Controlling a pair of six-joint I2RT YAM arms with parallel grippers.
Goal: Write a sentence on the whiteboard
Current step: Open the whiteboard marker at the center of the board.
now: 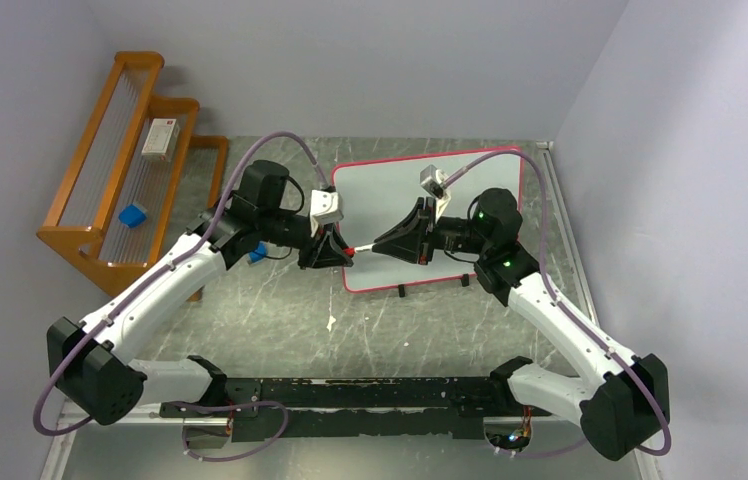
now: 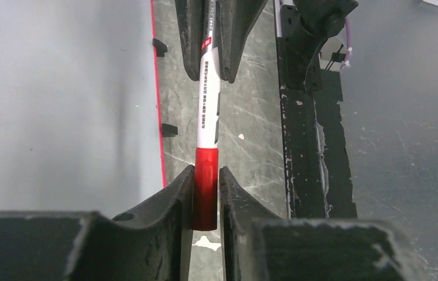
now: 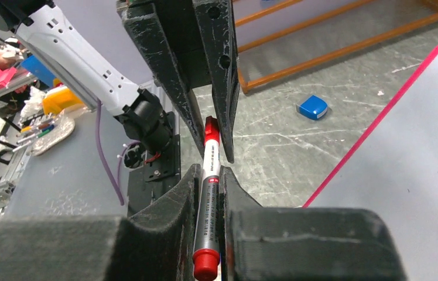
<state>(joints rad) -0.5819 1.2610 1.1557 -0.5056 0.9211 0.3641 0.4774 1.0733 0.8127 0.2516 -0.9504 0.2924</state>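
The whiteboard (image 1: 385,190), white with a red-pink border, lies on the table at centre-right; it also shows in the left wrist view (image 2: 58,99) and the right wrist view (image 3: 416,146). A white marker (image 1: 361,248) with a red cap (image 2: 205,187) is held level between both grippers, above the board's left edge. My left gripper (image 1: 340,248) (image 2: 205,175) is closing on the cap. My right gripper (image 1: 382,245) (image 3: 208,175) is shut on the marker's barrel (image 3: 206,199), whose red end plug (image 3: 205,263) pokes out behind the fingers.
A wooden rack (image 1: 120,170) stands at the back left, with a white box (image 1: 160,138) and a blue block (image 1: 132,215) on it. A small blue object (image 1: 257,253) (image 3: 312,107) lies on the table by the left arm. A black base plate (image 1: 350,395) runs along the near edge.
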